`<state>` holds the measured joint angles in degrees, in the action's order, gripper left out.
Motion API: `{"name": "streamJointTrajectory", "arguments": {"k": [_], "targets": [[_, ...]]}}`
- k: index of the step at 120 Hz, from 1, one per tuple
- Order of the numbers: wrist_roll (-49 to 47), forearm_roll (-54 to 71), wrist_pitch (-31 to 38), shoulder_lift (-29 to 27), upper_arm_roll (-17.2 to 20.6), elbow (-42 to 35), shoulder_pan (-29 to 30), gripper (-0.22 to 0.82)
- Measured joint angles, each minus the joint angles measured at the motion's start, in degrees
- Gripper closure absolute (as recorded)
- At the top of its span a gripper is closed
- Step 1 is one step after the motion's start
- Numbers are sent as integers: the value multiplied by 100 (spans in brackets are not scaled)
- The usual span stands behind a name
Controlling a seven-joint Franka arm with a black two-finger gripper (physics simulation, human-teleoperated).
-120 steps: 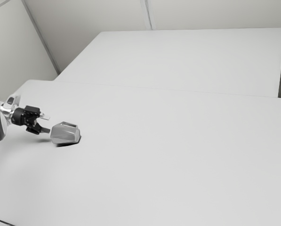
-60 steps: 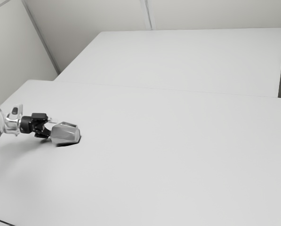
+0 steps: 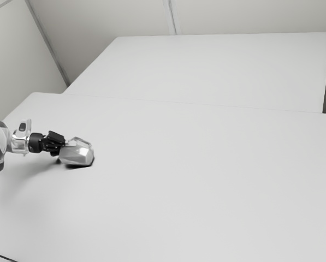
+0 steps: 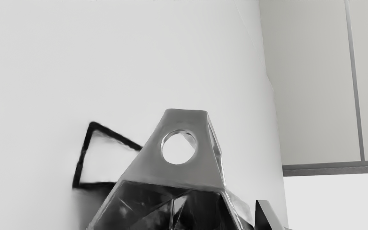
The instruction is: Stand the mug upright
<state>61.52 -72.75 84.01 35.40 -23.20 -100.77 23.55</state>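
One grey faceted mug (image 3: 76, 154) lies on its side on the white table (image 3: 195, 180), at the middle left of the exterior view. Just beside it, toward that view's left edge, is the black two-finger gripper (image 3: 63, 147); whether it is wide, narrow or holding the mug, I cannot tell. Seen from the wrist, the mug's tapering part with a round hole stands in front, next to its dark hollow, and a black angular outline (image 4: 83, 156) marks the tabletop beside it. A second white surface (image 3: 212, 71) spans the exterior view's upper middle and right, below a pale wall (image 3: 250, 16); a dark cable (image 3: 3, 256) crosses the lower left corner.
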Motion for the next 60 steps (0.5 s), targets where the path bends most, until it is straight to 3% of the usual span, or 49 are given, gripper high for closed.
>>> {"name": "streamJointTrajectory", "arguments": {"k": [29,39,50,60], "targets": [[1,-149,-284,-244,118,501,-104,75],[-11,384,-87,-693,429,859,-320,76],[-118,1935,581,-1490,988,714,-711,77],[-331,3297,1246,-1789,1544,622,-1025,78]]}}
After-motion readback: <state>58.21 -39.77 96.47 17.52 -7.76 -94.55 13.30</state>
